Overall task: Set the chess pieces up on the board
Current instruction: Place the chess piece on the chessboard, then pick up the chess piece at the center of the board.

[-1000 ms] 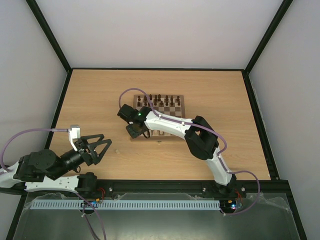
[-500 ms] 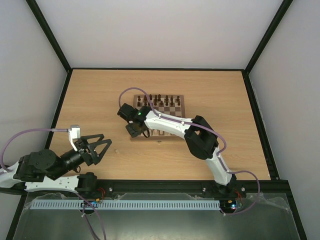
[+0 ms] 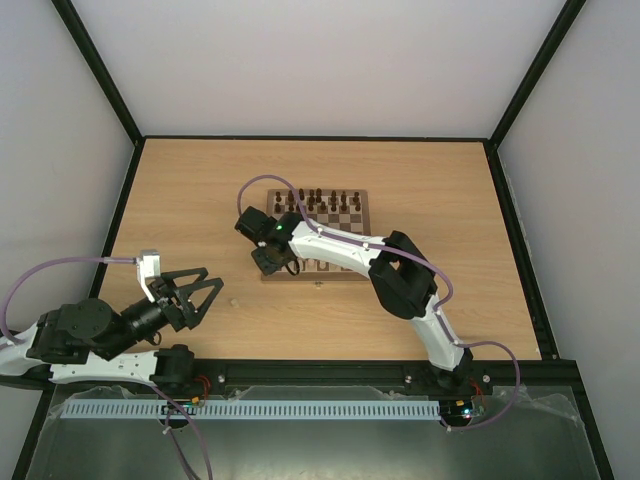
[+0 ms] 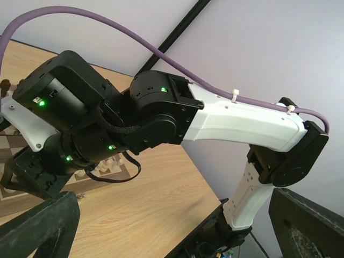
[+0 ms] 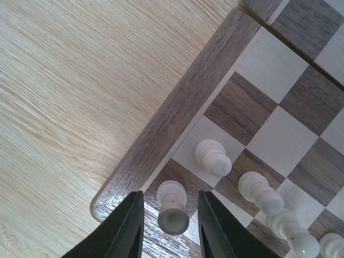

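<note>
gaps flank the corner piece [image 5: 172, 207] inside the right gripper [image 5: 170, 194], slightly parted; left gripper [image 3: 214, 278] wide, empty.

left gripper [image 3: 212, 279] — spread wide | right gripper [image 5: 171, 226] — jaws slightly parted, pointing down

Matt grained wood board [image 5: 177, 115] and table [image 5: 64, 80], smooth pale pieces [image 5: 214, 157] (faintly glossy).

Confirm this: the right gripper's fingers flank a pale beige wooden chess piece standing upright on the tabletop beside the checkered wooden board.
One error: the right wrist view shows the pale beige wooden chess piece standing upright on the checkered wooden board, on its dark corner square, not the tabletop. The fingers of the right gripper do flank it.
</note>
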Controlling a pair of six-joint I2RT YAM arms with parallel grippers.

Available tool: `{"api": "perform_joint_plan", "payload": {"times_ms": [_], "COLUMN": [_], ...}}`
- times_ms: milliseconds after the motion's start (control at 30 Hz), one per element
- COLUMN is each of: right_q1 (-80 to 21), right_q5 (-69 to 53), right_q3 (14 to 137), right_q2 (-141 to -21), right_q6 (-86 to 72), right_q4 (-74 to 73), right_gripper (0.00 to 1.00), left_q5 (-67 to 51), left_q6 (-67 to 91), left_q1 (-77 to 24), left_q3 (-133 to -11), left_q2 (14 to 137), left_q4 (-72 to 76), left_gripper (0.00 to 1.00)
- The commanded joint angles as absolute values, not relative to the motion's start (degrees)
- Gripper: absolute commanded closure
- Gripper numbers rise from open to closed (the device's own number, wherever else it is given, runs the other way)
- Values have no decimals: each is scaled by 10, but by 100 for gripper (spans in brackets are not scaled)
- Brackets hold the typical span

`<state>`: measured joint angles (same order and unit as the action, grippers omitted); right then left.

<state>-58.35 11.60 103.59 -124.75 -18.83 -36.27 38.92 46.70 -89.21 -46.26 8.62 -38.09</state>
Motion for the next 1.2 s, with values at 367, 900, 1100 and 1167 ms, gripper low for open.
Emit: {"api": "perform_joint_plan", "payload": {"times_ms": [367, 900, 1100, 1167], "right_q1": [-580, -580, -580, -580], "right_q5": [89, 76, 60, 60], "right_q3": [882, 642, 600, 583], "right_q2": [-1043, -731, -687, -673], "right_q6": [-201, -234, -239, -239], "right_q4": [-317, -251, -250, -245], "right_gripper": [37, 31, 30, 29], "left_q5": [435, 411, 257, 220], "left_q6": [504, 588, 477, 453], "left_q1": [-889, -817, -663, -612], "left_q3": [-498, -602, -570, -557], "left_q2": [167, 467, 525, 533], "left_q4": [-399, -542, -420, -404], "left_gripper": [1, 1, 1, 1]}}
